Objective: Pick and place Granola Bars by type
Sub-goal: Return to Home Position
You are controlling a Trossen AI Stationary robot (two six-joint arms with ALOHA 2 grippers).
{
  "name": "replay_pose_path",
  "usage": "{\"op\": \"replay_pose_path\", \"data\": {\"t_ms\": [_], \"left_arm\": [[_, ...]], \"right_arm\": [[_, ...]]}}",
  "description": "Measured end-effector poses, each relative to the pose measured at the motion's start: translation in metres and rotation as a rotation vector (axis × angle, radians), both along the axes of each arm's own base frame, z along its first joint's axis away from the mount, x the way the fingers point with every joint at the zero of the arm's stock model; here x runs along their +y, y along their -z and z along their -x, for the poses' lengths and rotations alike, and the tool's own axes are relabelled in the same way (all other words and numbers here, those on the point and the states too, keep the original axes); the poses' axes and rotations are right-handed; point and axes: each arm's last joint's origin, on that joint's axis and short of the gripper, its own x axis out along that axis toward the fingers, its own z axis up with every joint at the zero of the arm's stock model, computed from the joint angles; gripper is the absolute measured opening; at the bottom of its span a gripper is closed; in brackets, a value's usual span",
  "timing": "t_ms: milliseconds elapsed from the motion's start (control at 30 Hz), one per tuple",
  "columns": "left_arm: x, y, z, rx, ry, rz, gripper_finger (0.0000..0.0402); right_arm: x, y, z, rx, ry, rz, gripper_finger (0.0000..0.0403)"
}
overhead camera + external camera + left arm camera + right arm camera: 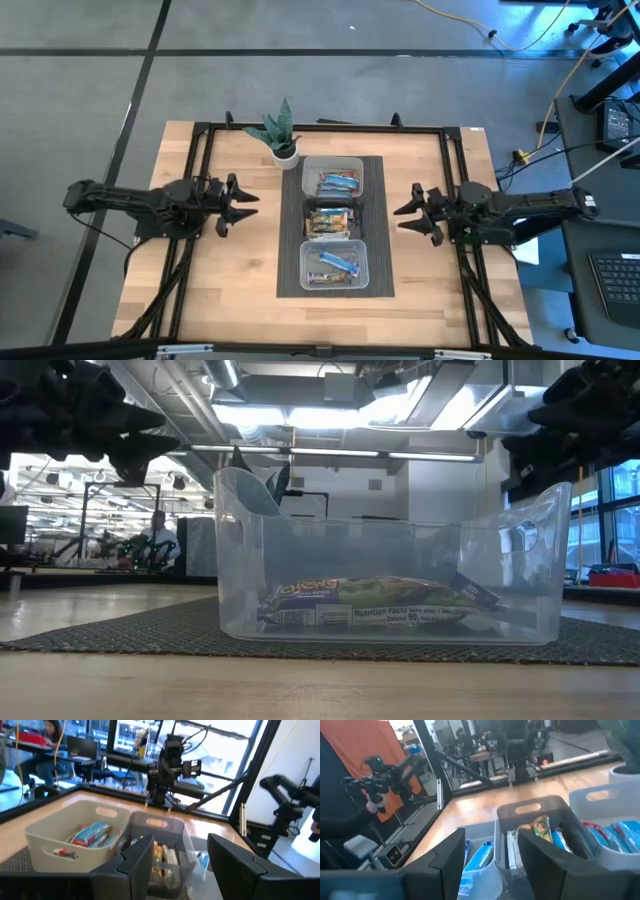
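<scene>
Looking down on the table, you can judge the sorting unfinished, though no granola bars lie loose on the wood, and every one in view sits inside one of three bins lined up on the dark mat (385, 180). The pale bin (305, 178) beside the potted plant (281, 130) holds blue bars (338, 182) with red trim. The dark middle bin (308, 206) holds yellowish bars (330, 222) and a blue one. The clear bin (303, 266) nearest the table's front edge holds blue and purple-green bars (333, 265). One type per bin is not yet the layout.

Your left gripper (245, 203) hangs over bare wood to the left of the bins, jaws apart and carrying nothing. Your right gripper (402, 217) mirrors it on the other side, jaws likewise apart and empty. Both point inward toward the middle bin yet sit clear of the mat. I judge that this suits a parked pose: nothing can be knocked, and either arm could reach any bin. Some bars appear left for you to pick.
</scene>
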Motion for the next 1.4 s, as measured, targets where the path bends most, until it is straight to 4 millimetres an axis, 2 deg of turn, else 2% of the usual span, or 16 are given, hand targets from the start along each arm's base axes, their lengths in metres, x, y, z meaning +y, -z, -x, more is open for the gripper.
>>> {"op": "replay_pose_path", "data": {"t_ms": [400,567,733,1000,1400], "left_arm": [[0.001,0.000,0.013,-0.015,-0.045,0.002,0.0178],[0.001,-0.002,0.017,-0.054,-0.039,-0.030,0.0178],[0.003,0.002,0.017,-0.001,-0.097,-0.029,0.0178],[0.007,0.002,0.017,0.003,-0.233,-0.092,0.0178],[0.018,0.010,0.011,0.132,-0.459,-0.121,0.0178]], "right_arm": [[0.000,0.008,0.015,-0.118,-0.023,0.031,0.0186],[0.000,0.012,0.021,-0.108,-0.005,0.049,0.0186],[-0.003,0.012,0.024,-0.096,0.097,0.109,0.0186],[-0.014,0.010,0.025,-0.073,0.401,0.245,0.0186],[-0.020,0.011,0.025,-0.059,0.471,0.303,0.0186]]}}
